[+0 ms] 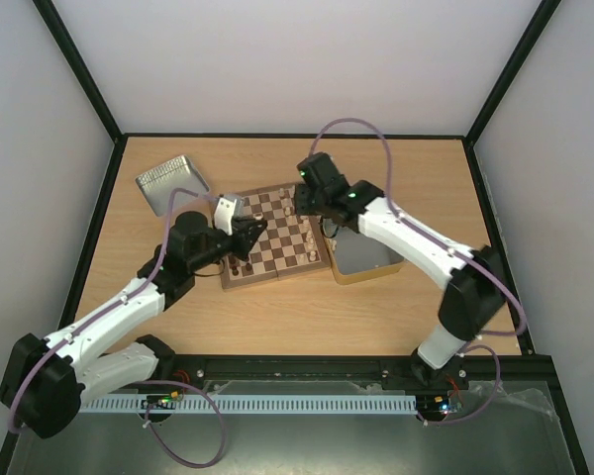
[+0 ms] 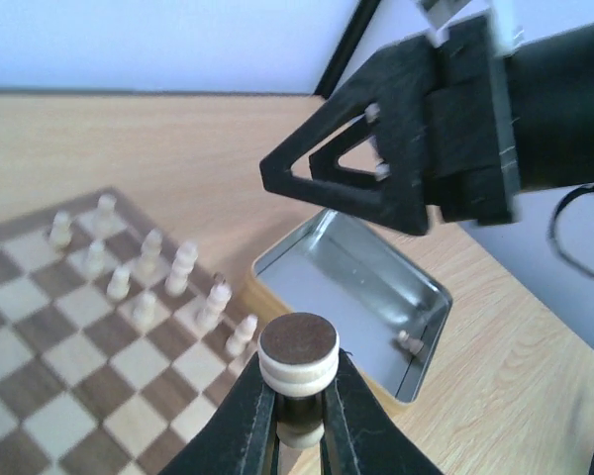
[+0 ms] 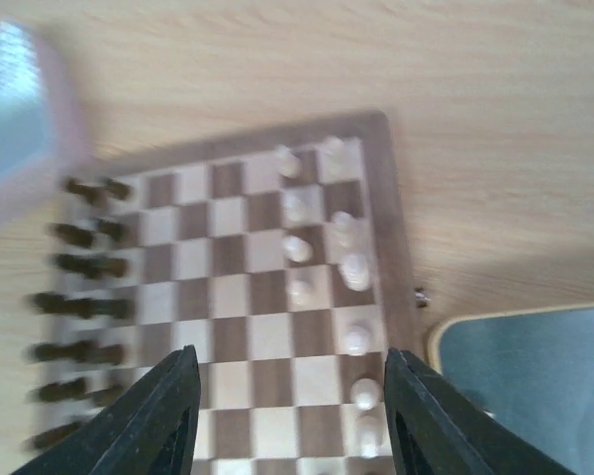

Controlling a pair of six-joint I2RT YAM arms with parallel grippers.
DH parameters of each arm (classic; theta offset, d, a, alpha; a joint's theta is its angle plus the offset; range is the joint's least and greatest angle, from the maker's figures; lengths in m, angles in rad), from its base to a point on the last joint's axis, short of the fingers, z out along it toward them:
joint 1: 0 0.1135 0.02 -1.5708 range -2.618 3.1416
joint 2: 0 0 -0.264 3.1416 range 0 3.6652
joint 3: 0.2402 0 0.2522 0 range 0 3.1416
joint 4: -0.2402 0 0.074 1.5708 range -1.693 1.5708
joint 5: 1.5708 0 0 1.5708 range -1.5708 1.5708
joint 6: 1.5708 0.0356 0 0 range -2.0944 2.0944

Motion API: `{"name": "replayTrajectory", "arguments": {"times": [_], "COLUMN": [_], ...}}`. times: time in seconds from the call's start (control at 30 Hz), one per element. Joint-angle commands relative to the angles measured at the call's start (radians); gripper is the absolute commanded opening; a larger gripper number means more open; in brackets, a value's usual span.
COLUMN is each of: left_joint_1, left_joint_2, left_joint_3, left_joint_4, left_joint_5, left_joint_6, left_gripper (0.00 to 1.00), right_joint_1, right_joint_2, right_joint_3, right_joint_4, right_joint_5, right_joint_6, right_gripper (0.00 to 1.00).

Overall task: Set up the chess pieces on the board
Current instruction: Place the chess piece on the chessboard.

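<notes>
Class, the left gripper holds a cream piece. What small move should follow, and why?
Probably ease the left gripper, shut on the cream piece, toward a vacant square in the cream rows of the board. Those rows show gaps, and the right gripper hangs open and empty over them, so keep clear of it.

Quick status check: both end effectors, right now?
Left end effector: closed, holding a cream chess piece.
Right end effector: open, holding nothing.
</notes>
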Motion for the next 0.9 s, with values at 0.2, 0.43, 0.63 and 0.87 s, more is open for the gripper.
{"name": "replayTrajectory", "arguments": {"times": [0.2, 0.43, 0.63, 0.87], "left_joint_1": [-0.054, -0.104, -0.116, -0.116], "left_joint_2": [0.066, 0.142, 0.181, 0.181], "left_joint_3": [0.080, 0.189, 0.242, 0.242], "left_joint_4": [0.204, 0.055, 0.008, 0.011], "left_joint_5": [0.179, 0.122, 0.088, 0.072], "left_joint_6": [0.404, 0.620, 0.677, 0.655], "left_gripper": [0.11, 0.12, 0.11, 0.10], "right_joint_1": [-0.012, -0.012, -0.011, -0.012], "right_joint_2": [-0.288, -0.330, -0.336, -0.361], "right_joint_3": [-0.048, -0.064, -0.087, -0.133], "right_joint_4": [0.060, 0.052, 0.008, 0.023], "right_joint_5": [-0.366, -0.557, -0.571, -0.575], "right_joint_6": [-0.065, -0.107, -0.129, -0.111], "right_gripper": [0.57, 0.55, 0.45, 0.39]}}
